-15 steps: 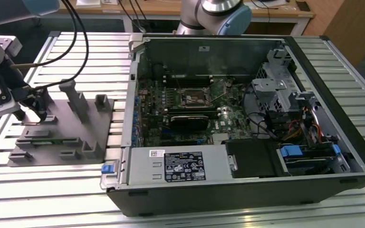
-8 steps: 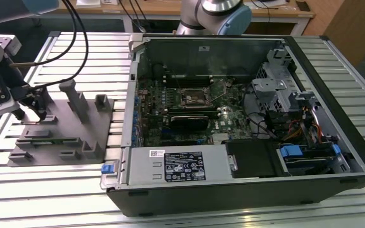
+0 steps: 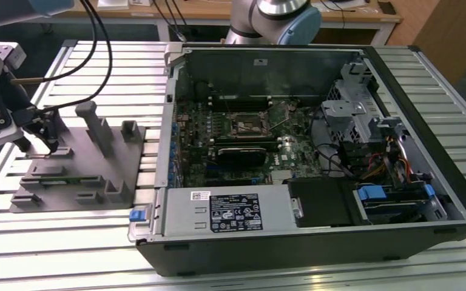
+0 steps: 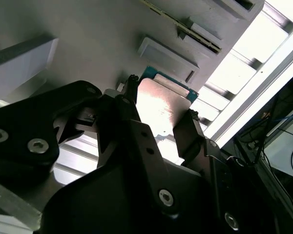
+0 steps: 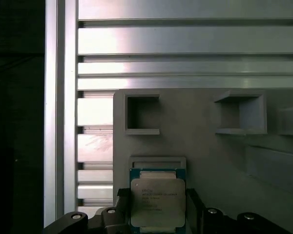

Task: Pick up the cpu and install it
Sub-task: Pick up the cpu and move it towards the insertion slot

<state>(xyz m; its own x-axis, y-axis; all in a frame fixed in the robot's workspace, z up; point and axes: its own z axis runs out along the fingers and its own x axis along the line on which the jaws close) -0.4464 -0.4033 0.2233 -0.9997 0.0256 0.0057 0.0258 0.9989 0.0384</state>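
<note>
Grey fixture blocks (image 5: pixel 142 130) surround the cpu (image 5: pixel 157 202) — end effector (image 4: pixel 161 100) clamps it.

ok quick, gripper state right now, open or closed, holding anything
Gripper: closed on the cpu, one finger against each of two opposite edges, over the grey fixture.

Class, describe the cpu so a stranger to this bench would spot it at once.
Start at the open computer case, then move to the grey fixture on the exterior view's left, where the gripper hangs. At the gripper, in the first wrist view, is the cpu: a flat square with a silver top and green rim, unlike the empty grey pockets nearby.
</note>
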